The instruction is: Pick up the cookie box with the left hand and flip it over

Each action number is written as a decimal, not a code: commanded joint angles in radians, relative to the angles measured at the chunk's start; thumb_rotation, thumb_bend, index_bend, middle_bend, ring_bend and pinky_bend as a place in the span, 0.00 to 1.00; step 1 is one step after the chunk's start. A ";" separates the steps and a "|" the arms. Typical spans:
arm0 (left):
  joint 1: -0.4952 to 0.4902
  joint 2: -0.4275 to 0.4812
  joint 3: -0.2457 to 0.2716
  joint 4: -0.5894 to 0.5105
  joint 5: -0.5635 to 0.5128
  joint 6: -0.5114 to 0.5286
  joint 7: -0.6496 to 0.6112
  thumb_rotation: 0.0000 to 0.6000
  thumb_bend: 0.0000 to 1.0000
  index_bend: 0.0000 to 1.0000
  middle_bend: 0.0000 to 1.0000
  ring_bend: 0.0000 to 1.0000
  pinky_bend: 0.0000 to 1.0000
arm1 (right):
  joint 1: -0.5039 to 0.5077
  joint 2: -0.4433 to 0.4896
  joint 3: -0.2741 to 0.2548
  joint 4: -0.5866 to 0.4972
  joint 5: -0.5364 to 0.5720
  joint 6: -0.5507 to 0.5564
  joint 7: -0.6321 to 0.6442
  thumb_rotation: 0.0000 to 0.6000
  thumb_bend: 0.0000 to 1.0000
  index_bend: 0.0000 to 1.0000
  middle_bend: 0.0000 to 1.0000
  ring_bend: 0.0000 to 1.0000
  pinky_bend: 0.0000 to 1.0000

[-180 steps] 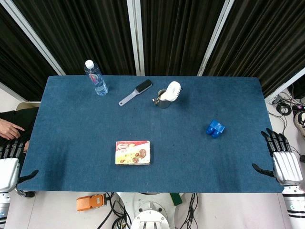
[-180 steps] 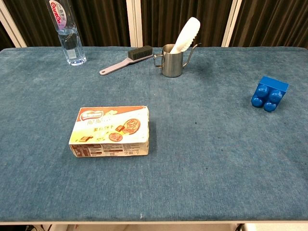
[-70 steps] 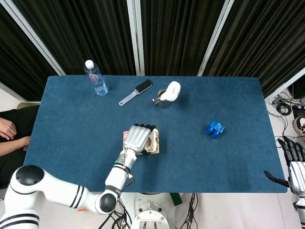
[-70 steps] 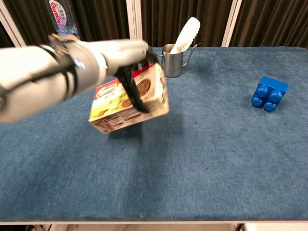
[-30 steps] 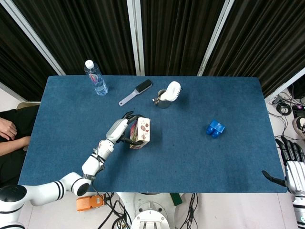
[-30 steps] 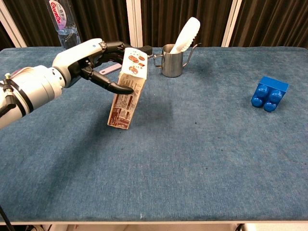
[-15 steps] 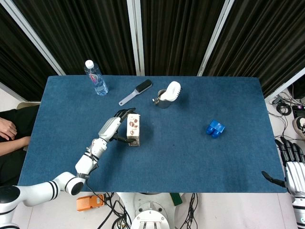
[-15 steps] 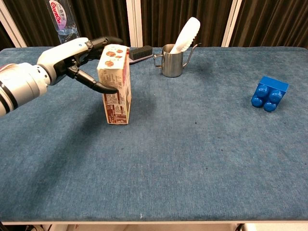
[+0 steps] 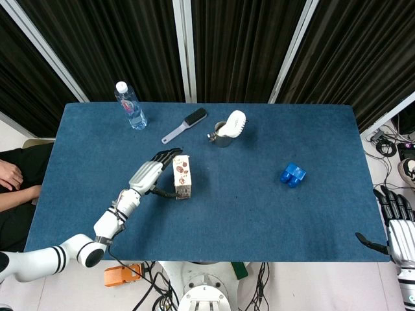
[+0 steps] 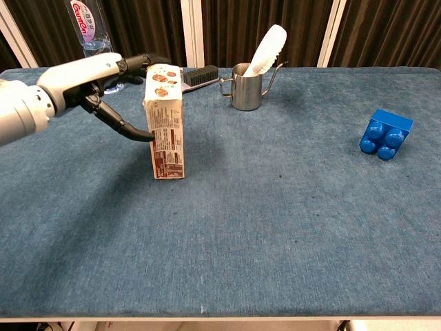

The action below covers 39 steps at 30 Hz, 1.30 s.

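Note:
The cookie box stands upright on one narrow end on the blue table, left of centre. My left hand is just to its left with the fingers spread. The fingertips reach the box's top edge and the thumb tip touches its lower left side, with no firm grip showing. The box rests on the table by its own weight. My right hand hangs open beyond the table's front right corner, far from the box; the chest view does not show it.
A water bottle stands at the back left. A grey brush and a metal cup holding a white utensil lie behind the box. A blue block sits at the right.
The box went from tilted in my left hand to standing upright on the table. The hand has drawn back to the left and the thumb has slid off the box's front face.

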 commanded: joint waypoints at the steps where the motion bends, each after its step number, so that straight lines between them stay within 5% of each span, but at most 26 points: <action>1: 0.000 0.066 -0.018 -0.113 -0.052 0.015 0.166 0.91 0.00 0.00 0.00 0.00 0.00 | 0.002 -0.002 0.001 0.004 0.000 -0.002 0.003 1.00 0.22 0.00 0.04 0.00 0.00; 10: -0.033 0.145 -0.051 -0.329 -0.211 0.024 0.487 0.83 0.00 0.00 0.00 0.00 0.00 | 0.000 -0.003 0.001 0.015 0.005 -0.002 0.013 1.00 0.22 0.00 0.04 0.00 0.00; 17: -0.107 0.154 -0.084 -0.488 -0.494 0.049 0.734 0.82 0.00 0.00 0.00 0.00 0.00 | 0.002 -0.004 -0.001 0.014 0.001 -0.004 0.012 1.00 0.22 0.00 0.04 0.00 0.00; 26: -0.256 0.100 -0.116 -0.531 -0.825 0.167 0.996 0.91 0.00 0.00 0.00 0.00 0.00 | -0.002 -0.007 -0.002 0.019 0.006 -0.003 0.018 1.00 0.22 0.00 0.04 0.00 0.00; 39: -0.343 0.050 -0.110 -0.474 -1.005 0.249 1.101 1.00 0.00 0.07 0.05 0.02 0.08 | -0.004 -0.013 -0.002 0.038 0.010 -0.005 0.035 1.00 0.22 0.00 0.04 0.00 0.00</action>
